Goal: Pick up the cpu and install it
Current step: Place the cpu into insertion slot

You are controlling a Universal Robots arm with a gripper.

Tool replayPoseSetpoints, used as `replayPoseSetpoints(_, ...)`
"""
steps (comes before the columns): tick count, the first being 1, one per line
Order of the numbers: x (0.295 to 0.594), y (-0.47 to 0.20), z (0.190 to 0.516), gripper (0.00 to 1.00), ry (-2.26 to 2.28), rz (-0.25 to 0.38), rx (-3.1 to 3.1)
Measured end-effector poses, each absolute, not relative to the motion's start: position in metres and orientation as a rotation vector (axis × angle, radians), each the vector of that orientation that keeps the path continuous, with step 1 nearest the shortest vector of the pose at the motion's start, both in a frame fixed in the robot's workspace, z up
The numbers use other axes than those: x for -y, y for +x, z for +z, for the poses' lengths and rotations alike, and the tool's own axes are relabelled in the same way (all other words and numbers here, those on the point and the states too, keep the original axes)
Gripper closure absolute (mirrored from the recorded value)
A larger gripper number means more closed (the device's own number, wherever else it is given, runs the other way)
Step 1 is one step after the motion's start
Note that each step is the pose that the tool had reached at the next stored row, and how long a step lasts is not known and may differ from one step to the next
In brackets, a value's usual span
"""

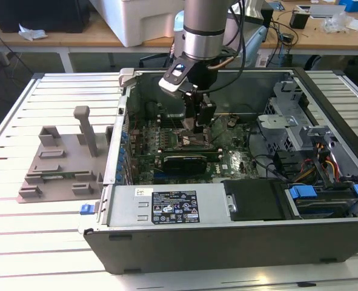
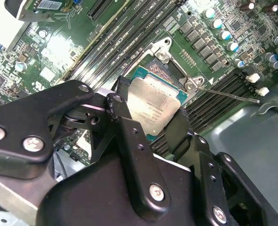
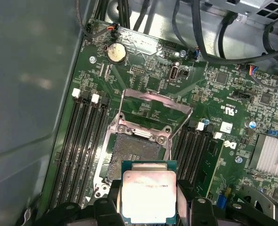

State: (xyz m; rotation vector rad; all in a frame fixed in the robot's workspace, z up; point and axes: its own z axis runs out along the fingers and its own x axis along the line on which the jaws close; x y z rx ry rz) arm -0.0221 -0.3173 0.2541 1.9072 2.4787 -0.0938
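Note:
The cpu (image 3: 149, 195) is a flat square chip with a silver-grey top and a thin green rim. My gripper (image 1: 198, 126) is shut on it, one black finger (image 2: 122, 110) against each of two opposite edges. It hangs low inside the open computer case (image 1: 227, 242), over the motherboard's cpu socket (image 3: 129, 153). The socket is uncovered, and its metal load frame (image 3: 153, 101) is swung up and open. In the second wrist view the cpu (image 2: 155, 106) covers most of the socket, tilted little if at all. Whether it touches the socket I cannot tell.
Rows of memory slots (image 3: 84, 141) flank the socket on both sides. A silver heatsink (image 3: 273, 157), a coin battery (image 3: 116, 52) and black cables (image 3: 209, 44) lie nearby. A drive cage (image 1: 294, 124) fills the case on the exterior view's right. A grey fixture (image 1: 60, 160) stands on the slatted table.

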Motion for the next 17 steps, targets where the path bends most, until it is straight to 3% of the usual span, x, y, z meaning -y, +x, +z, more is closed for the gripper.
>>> replayPoseSetpoints(17, 0.3173, -0.0217, 0.2541, 0.45, 2.059, -0.114, -2.345)
